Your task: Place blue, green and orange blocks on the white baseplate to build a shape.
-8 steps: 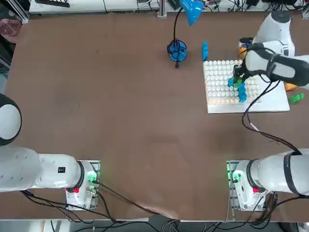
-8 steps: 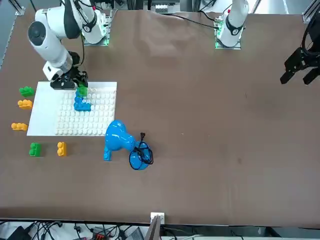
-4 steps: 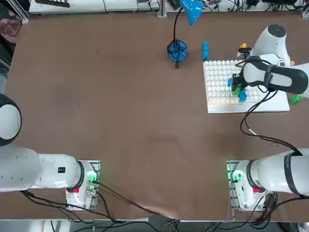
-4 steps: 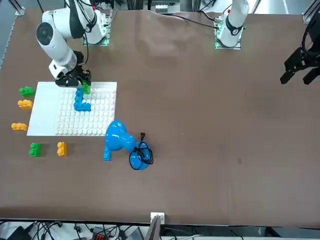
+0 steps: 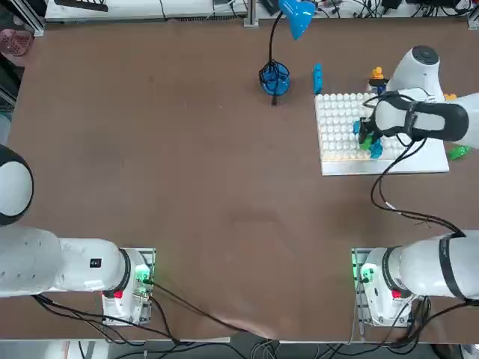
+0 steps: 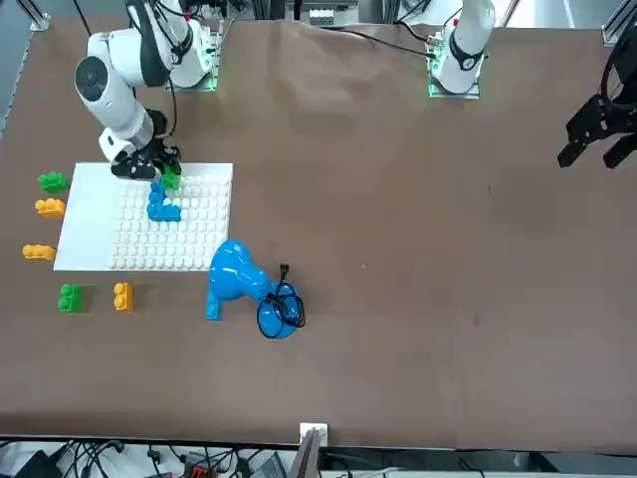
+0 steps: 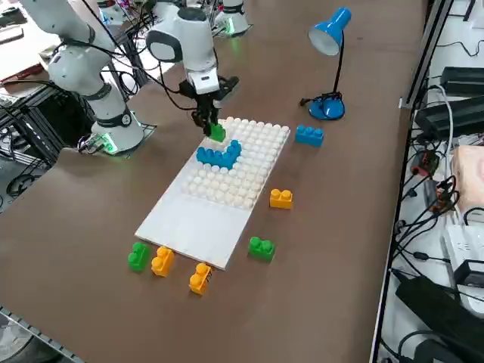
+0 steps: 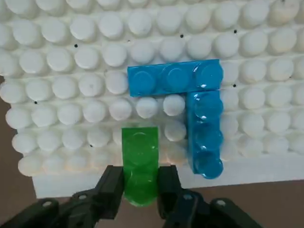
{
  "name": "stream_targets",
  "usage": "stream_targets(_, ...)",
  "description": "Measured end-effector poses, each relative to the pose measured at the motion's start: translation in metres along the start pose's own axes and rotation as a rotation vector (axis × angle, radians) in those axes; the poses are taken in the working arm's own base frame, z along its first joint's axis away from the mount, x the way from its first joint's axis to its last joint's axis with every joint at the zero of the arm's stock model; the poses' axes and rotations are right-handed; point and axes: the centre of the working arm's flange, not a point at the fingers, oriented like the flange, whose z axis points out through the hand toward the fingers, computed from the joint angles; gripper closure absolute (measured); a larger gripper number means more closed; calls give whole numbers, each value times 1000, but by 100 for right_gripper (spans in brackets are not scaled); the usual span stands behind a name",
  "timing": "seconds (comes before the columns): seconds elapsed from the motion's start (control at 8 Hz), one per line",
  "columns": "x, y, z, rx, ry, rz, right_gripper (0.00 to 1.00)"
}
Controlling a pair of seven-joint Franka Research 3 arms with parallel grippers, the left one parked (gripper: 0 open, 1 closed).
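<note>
My right gripper (image 8: 139, 190) is shut on a green block (image 8: 139, 164), with one finger on each long side. It holds the block low over the studded edge of the white baseplate (image 5: 337, 127), just beside two blue blocks (image 8: 175, 78) (image 8: 204, 133) that form an L on the studs. The same grip shows in the front view, with the gripper (image 6: 159, 174) by the blue L (image 6: 162, 206), and in the side view as the green block (image 7: 217, 133). Whether the green block touches the studs I cannot tell.
A blue desk lamp (image 7: 329, 76) stands beyond the plate, a loose blue block (image 7: 308, 135) next to its base. Loose orange (image 7: 280, 199) and green (image 7: 262, 247) blocks lie off the plate's far side. Green (image 7: 138, 255) and orange (image 7: 162, 261) (image 7: 200, 277) blocks lie past its smooth end.
The right arm's wrist has swung, and the gripper with the green block has shifted slightly across the studs, ending beside the blue L. The blue blocks have not moved.
</note>
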Motion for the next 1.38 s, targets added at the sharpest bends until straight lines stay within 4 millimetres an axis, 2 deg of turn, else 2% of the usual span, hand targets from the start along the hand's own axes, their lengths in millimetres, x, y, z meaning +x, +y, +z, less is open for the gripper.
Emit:
stream_targets(0.38, 3, -1, 15, -5, -7, -3, 63)
stream_targets(1.38, 21, 10, 21, -30, 6, -30, 63)
